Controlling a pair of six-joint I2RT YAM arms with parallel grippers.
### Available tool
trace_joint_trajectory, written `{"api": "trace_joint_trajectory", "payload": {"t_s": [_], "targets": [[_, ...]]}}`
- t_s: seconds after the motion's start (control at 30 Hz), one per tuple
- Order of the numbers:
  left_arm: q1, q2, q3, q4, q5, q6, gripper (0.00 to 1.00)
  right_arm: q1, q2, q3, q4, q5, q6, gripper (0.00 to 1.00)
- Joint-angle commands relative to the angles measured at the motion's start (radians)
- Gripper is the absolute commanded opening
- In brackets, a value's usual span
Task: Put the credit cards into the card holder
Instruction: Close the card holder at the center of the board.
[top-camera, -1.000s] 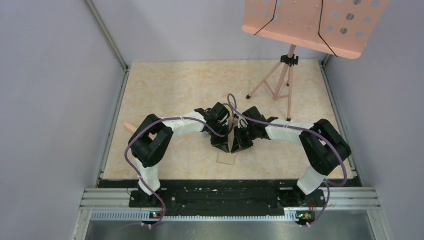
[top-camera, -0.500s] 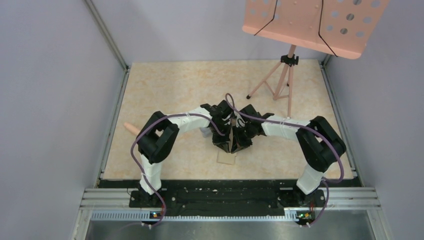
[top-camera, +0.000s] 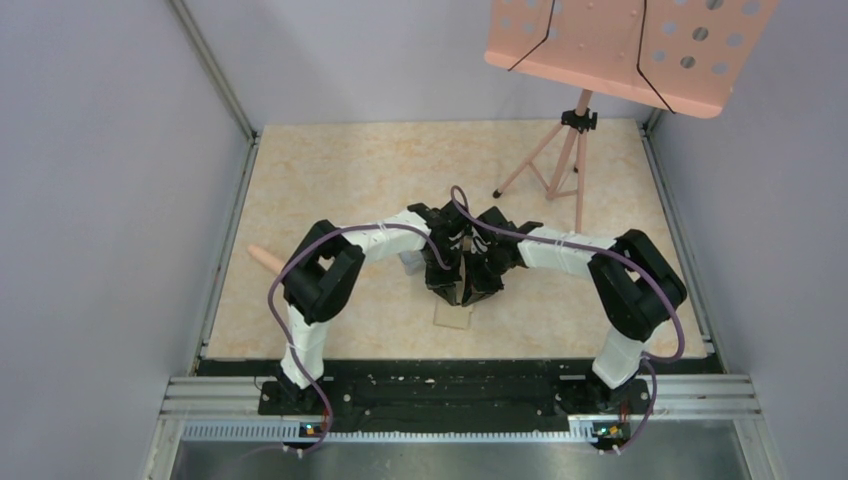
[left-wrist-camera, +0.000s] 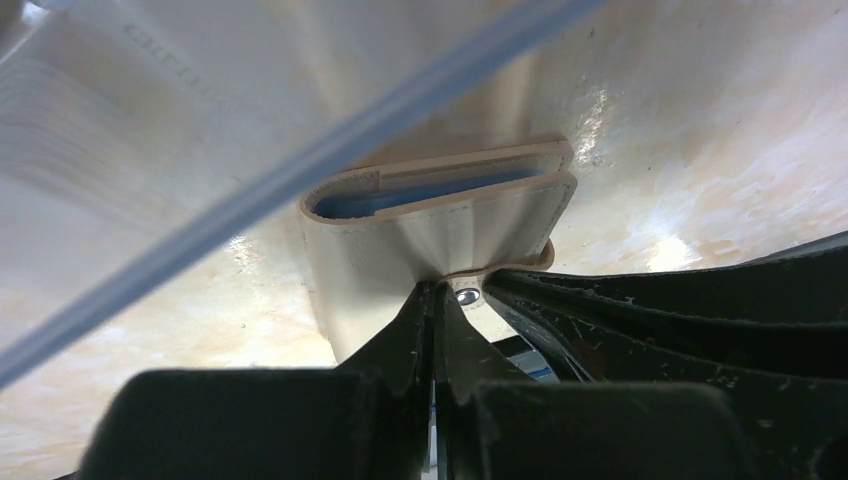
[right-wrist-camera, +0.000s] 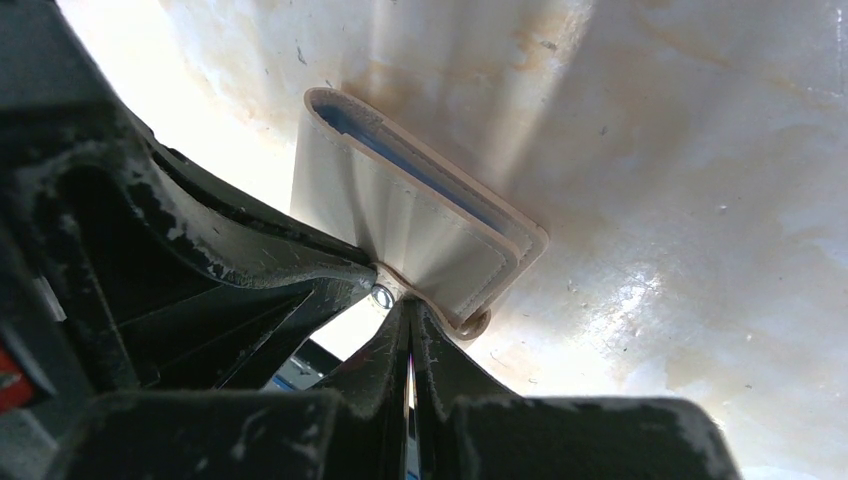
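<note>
The tan card holder (top-camera: 463, 272) stands on edge between my two grippers at the table's middle. Seen from the left wrist, the card holder (left-wrist-camera: 440, 225) gapes slightly and shows its light blue inside. My left gripper (left-wrist-camera: 437, 288) is shut on its near edge, beside the metal snap (left-wrist-camera: 467, 296). In the right wrist view my right gripper (right-wrist-camera: 405, 303) is shut on the same edge of the card holder (right-wrist-camera: 410, 225). One pale credit card (top-camera: 452, 316) lies flat on the table just in front of the grippers. A white card with blue marks (left-wrist-camera: 535, 366) shows under the fingers.
A pink music stand (top-camera: 620, 45) on a tripod (top-camera: 570, 160) occupies the back right. A peach stick (top-camera: 262, 257) lies at the table's left edge. A small pale object (top-camera: 410, 264) sits under the left forearm. Grey walls close in both sides.
Both arms have drawn their elbows inward and the wrists have closed in on each other. The card holder stays pinched between them. The pale object by the left forearm has come into view.
</note>
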Motion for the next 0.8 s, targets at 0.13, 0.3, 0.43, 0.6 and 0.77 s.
{"api": "trace_joint_trajectory", "payload": {"t_s": [0.13, 0.3, 0.43, 0.6, 0.77], "targets": [[-0.111, 0.003, -0.092, 0.146, -0.163, 0.192, 0.09, 0.095, 0.056, -0.075, 0.002, 0.186, -0.129, 0.0], [-0.074, -0.096, -0.151, 0.221, -0.1, 0.165, 0.17, 0.095, 0.066, -0.075, 0.009, 0.169, -0.128, 0.0], [-0.061, -0.097, -0.186, 0.27, -0.039, 0.156, 0.14, 0.095, 0.078, -0.071, 0.011, 0.155, -0.129, 0.0], [-0.061, -0.056, -0.168, 0.273, -0.006, 0.164, 0.13, 0.095, 0.091, -0.067, 0.01, 0.144, -0.129, 0.0], [-0.063, -0.064, -0.174, 0.28, 0.005, 0.165, 0.2, 0.096, 0.106, -0.064, 0.004, 0.136, -0.13, 0.0]]}}
